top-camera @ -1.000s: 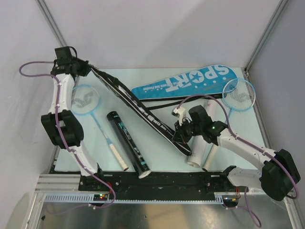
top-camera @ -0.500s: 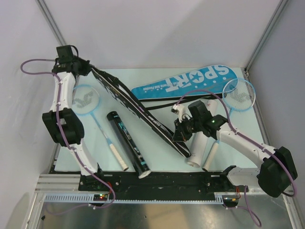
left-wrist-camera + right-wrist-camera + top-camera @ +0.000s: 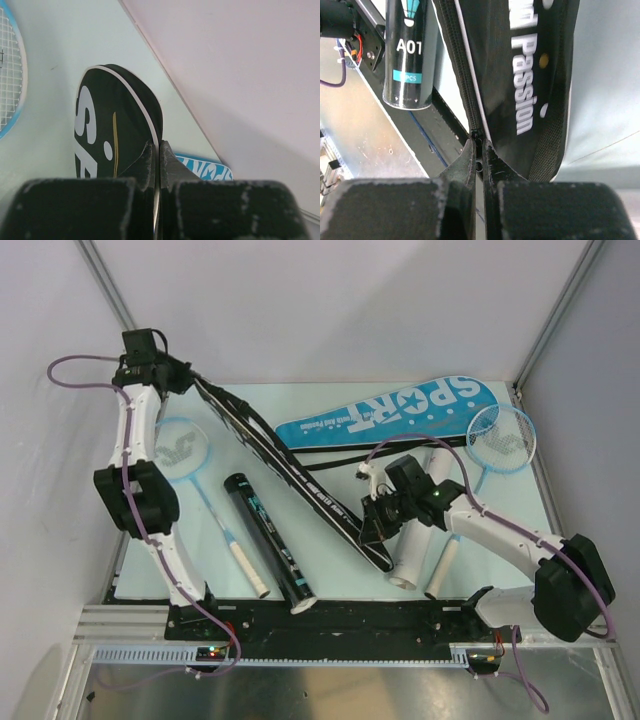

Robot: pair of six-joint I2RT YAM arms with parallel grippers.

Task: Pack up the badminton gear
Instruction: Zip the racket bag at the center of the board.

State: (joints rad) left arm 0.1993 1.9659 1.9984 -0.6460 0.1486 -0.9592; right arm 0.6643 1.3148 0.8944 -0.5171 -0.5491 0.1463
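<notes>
A black racket cover [image 3: 285, 468] stands on edge, running diagonally across the table. My left gripper [image 3: 190, 382] is shut on the edge of its wide end [image 3: 120, 130] at the far left. My right gripper [image 3: 372, 530] is shut on the cover's zipper pull [image 3: 478, 136] near its narrow end [image 3: 520, 70]. A blue "SPORT" cover [image 3: 400, 410] lies flat at the back. One blue-framed racket [image 3: 182, 454] lies at the left, another [image 3: 502, 437] at the right. A black tube [image 3: 268, 540] lies left of centre. A white tube [image 3: 415, 550] lies under my right arm.
The black rail [image 3: 330, 618] with both arm bases runs along the near edge. White walls close in the table at the back and both sides. The left racket's white grip [image 3: 245, 570] lies beside the black tube. No shuttlecock is in sight.
My right gripper has moved a little left and nearer along the black cover's edge with the zipper pull. My left gripper has hardly moved, still holding the cover's wide end.
</notes>
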